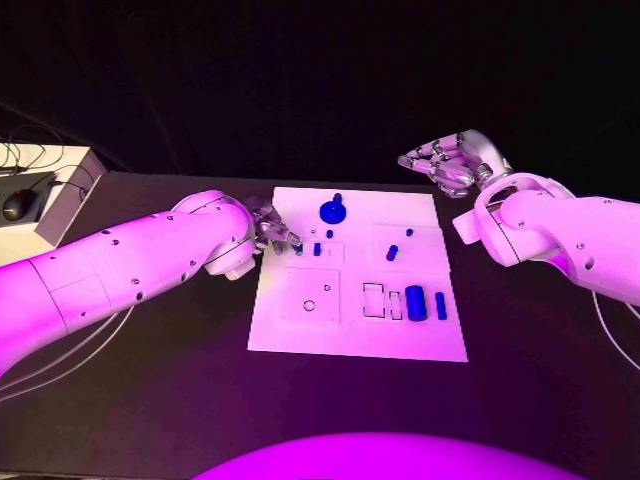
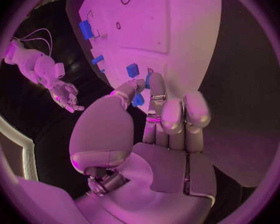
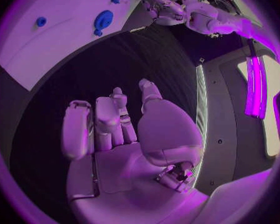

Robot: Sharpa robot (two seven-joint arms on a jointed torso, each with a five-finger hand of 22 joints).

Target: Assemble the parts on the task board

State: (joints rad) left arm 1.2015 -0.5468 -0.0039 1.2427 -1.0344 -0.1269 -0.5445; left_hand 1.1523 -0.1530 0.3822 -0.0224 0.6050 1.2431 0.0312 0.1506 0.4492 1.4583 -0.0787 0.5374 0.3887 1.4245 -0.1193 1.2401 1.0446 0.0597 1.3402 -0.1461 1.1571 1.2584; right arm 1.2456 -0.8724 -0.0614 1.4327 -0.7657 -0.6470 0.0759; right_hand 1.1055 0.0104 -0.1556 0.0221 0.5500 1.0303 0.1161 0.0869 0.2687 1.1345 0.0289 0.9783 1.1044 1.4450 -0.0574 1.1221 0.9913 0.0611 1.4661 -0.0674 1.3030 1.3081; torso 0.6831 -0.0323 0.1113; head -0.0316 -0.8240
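Reaching over the left edge of the task board (image 1: 352,330), my left hand (image 1: 273,232) sits low at the board's far-left part, its fingers (image 2: 157,102) stretched forward and close together. Between my thumb and a fingertip I pinch a small blue part (image 2: 138,100), right at the board's surface; a second small blue part (image 2: 133,70) lies just beyond my fingertips, and others sit further right on the board. My right hand (image 1: 454,162) hangs above the black table (image 1: 147,400) beyond the board's far-right corner, well apart from everything, holding nothing; its fingers curl loosely with gaps between them. On the board, a round blue part with a stub (image 1: 332,210) lies near the far edge, close to my left fingertips. Two small blue pieces (image 1: 394,250) stand in the square plate at the right. Nearer me, a wide blue block (image 1: 415,301) and a slim blue bar (image 1: 441,304) lie side by side next to outlined slots. A mouse (image 1: 20,204) rests on a pale box at the far left.
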